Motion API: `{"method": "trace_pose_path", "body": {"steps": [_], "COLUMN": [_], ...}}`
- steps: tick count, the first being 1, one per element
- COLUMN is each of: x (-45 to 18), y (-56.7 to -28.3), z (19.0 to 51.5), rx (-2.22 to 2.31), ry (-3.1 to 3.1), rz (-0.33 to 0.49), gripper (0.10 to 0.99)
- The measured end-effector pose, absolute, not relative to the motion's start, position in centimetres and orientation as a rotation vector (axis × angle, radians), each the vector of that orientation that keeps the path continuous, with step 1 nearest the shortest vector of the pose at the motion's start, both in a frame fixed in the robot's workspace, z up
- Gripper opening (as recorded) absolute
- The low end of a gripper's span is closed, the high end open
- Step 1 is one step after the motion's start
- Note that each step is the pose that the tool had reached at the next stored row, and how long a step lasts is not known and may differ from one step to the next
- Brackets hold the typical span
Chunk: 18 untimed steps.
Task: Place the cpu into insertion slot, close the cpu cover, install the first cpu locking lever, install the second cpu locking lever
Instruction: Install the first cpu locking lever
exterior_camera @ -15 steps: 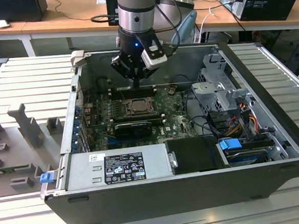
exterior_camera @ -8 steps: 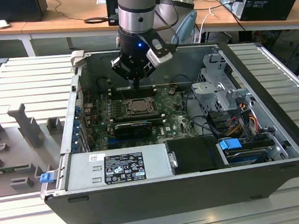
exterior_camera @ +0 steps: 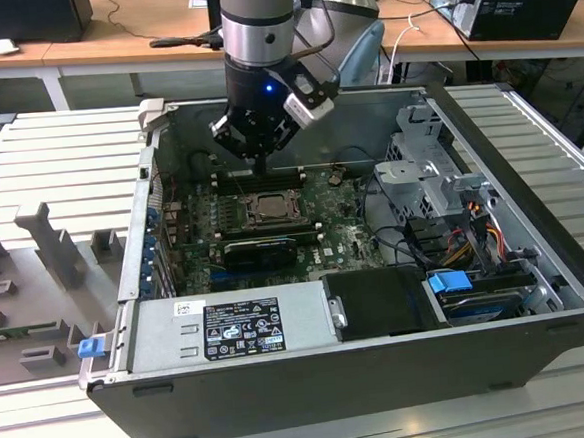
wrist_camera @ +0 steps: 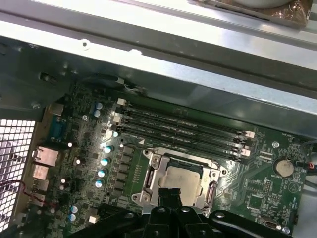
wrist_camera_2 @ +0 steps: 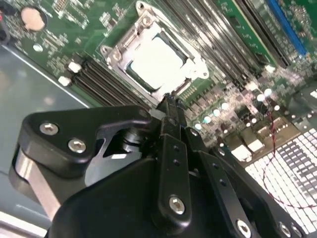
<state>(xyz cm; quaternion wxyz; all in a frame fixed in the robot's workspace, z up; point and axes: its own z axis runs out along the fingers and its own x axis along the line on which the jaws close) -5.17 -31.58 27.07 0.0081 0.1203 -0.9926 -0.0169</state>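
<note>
My tool [wrist_camera_2: 171, 103] has its fingers pressed together with nothing between them, the tip hanging just above the edge of the insertion slot [wrist_camera: 179, 162]. The cpu [wrist_camera_2: 157, 62] already lies flat in that slot, its pale face showing through the window of the cpu cover [wrist_camera_2: 115, 53], which lies down around it. I judge the chip light, stiff and fragile underneath, best taken by two opposite edges and never pressed on its face. The cover is thin springy metal, to be pushed at its free rim. I cannot tell whether either locking lever is latched. In the exterior view, the ram slots [exterior_camera: 224, 179] run at 12 o'clock of the socket, a black card [exterior_camera: 259, 249] sits at 6 o'clock, and the drive cage [exterior_camera: 430, 184] with loose cables stands at 3 o'clock. All of them crowd a tilted approach.
</note>
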Motion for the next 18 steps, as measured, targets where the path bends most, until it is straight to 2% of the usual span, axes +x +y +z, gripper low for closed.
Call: {"method": "trace_pose_path", "body": {"steps": [12, 18], "x": [-5.3, -5.5], "y": [-31.6, -31.6], "z": [26.0, 26.0], "rx": [0.047, 0.042], "ry": [-3.13, -3.131], "rz": [-0.055, -0.055], "gripper": [0.106, 0.106]}}
